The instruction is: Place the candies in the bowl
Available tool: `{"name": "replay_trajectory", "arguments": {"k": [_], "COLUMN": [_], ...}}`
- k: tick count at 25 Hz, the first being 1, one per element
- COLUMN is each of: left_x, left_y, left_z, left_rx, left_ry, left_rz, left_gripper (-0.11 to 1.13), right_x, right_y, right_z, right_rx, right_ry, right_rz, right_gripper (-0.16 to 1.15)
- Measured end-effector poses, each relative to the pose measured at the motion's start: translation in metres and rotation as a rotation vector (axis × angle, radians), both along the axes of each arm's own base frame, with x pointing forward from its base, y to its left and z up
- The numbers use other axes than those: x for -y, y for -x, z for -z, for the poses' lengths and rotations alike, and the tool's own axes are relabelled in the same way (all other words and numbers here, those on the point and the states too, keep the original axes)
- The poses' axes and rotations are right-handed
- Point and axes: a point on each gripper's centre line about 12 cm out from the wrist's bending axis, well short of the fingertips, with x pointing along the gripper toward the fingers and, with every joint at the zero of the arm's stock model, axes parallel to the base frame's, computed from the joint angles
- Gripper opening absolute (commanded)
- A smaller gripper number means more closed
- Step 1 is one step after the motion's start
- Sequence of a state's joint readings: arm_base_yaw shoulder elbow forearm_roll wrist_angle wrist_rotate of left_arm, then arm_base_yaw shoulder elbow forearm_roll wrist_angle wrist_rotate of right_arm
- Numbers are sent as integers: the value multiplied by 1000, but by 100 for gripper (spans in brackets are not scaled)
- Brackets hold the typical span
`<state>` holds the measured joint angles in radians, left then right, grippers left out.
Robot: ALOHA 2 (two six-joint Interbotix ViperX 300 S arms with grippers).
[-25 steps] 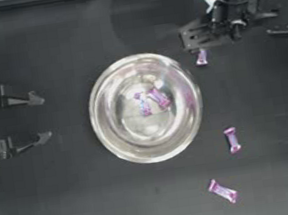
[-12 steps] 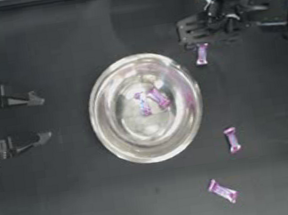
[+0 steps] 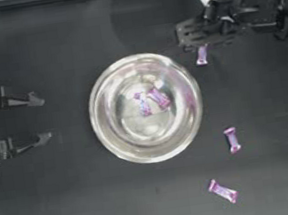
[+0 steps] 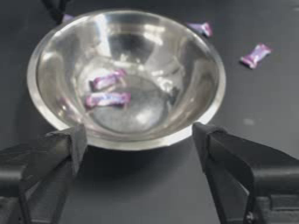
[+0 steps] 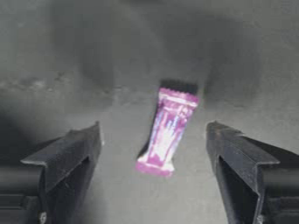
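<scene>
Two candies (image 3: 150, 101) lie inside the bowl (image 3: 110, 134); a third candy (image 3: 201, 55) lies on the table (image 3: 73, 205) just beside its rim, between the spread, empty jaws of the right gripper (image 3: 193, 33). Two further candies (image 3: 231, 139) rest on the bowl's other side, and the left gripper (image 3: 40, 119) sits parked at the table's left edge, jaws apart.

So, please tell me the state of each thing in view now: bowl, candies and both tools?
Bowl: upright on the table, two candies inside.
Candies in bowl: lying side by side on its floor.
Candy by right tool: on the table, between the open jaws, not gripped.
Two other candies: on the table, outside the bowl.
Right tool: open, over its candy.
Left tool: open, parked at the left edge.
</scene>
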<state>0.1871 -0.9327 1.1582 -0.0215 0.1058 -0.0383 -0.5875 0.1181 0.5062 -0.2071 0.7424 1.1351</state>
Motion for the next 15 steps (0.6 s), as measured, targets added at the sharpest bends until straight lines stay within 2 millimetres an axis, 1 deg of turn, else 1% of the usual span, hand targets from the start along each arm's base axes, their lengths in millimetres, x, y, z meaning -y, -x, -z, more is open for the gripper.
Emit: {"name": "replay_trajectory", "arguments": {"k": [7, 15], "left_x": [1, 2], "left_y": [6, 10], "left_z": [0, -1], "left_rx": [20, 33], "left_ry": [-2, -6], "left_rz": [0, 0], "left_gripper": [101, 101], "right_x": [1, 1], "right_y": [1, 2], "right_z": [12, 18], "right_rx": [-27, -41], "right_ry": [-18, -29], "right_rz": [4, 7], "right_gripper": [98, 97]}}
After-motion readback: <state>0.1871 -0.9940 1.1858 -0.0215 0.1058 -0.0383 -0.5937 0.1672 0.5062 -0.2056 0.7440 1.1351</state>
